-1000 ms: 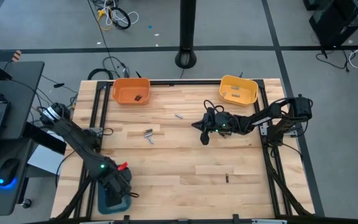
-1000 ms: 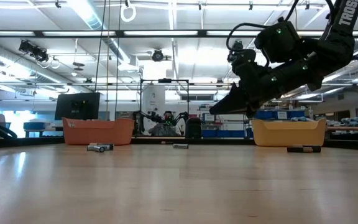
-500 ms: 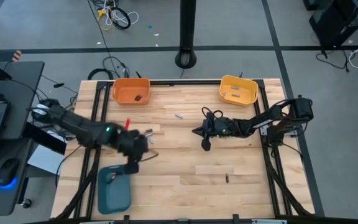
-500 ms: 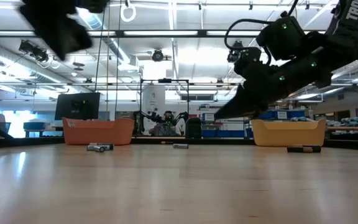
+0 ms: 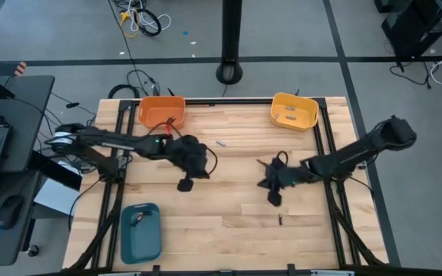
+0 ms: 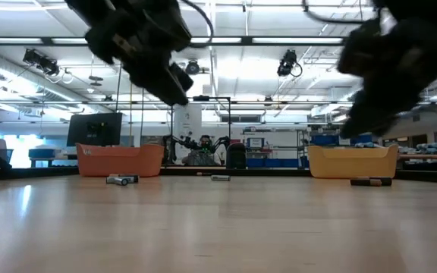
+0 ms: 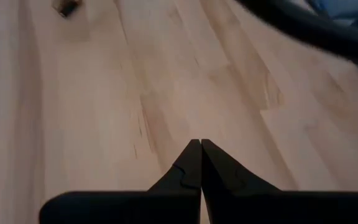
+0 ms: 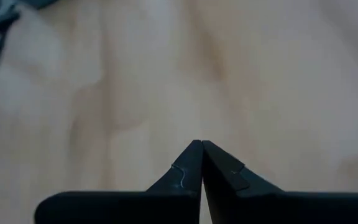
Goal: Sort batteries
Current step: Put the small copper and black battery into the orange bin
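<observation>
Fingertips pressed together and holding nothing, the left gripper hangs above the pale wooden plank table, at the end of a dark arm stretched out from the table's left edge. In its wrist view the two black fingers meet in a point over bare boards. The right gripper is likewise closed and empty, raised above the table nearer its right side, its arm reaching in from the right edge.

The batteries lie scattered. One small silvery cylinder rests on the table towards its far edge, between the two trays. Another tiny dark cylinder lies near the table's front edge, just forward of the right gripper. The orange rectangular plastic tray at the table's far left corner holds a dark piece, and the yellow rectangular plastic tray at the far right corner holds a few small silvery ones. From table height, more cylinders lie before the orange tray. A dark teal tray sits at the table's front left corner.
</observation>
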Controlling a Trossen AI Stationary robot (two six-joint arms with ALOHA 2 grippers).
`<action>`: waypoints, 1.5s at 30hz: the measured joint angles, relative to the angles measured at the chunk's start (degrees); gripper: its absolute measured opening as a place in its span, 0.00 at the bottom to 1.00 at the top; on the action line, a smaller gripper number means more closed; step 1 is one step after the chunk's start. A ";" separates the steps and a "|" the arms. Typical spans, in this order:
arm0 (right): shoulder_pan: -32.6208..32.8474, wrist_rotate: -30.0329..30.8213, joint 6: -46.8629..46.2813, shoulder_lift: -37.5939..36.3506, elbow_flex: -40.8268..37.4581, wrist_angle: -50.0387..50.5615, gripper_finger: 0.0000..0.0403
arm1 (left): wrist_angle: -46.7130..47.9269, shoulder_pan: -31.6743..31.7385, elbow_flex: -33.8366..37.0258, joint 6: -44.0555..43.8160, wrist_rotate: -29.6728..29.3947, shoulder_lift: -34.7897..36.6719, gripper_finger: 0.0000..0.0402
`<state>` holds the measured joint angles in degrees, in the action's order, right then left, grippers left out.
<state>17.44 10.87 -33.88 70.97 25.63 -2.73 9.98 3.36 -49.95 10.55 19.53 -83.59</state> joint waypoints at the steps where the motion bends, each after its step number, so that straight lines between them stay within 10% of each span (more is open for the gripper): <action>1: 2.47 0.01 -2.49 -0.99 -0.01 1.99 0.05 | -0.60 0.06 -0.29 0.87 0.19 -1.37 0.02; 13: 23.57 1.29 -22.22 2.01 9.78 23.03 0.14 | -7.97 -1.15 -0.66 2.61 -0.54 -10.41 0.02; 32: 24.24 -7.02 -16.25 23.67 27.03 41.81 0.95 | -11.90 -2.36 -0.69 2.23 -1.05 -10.56 0.03; 45: 22.07 -7.57 -12.13 25.55 26.82 41.43 0.89 | -11.92 -2.36 -0.64 1.11 -1.08 -10.56 0.03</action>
<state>39.51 3.30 -46.00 96.51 52.44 38.71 -1.94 0.99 -50.59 11.66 18.46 -94.15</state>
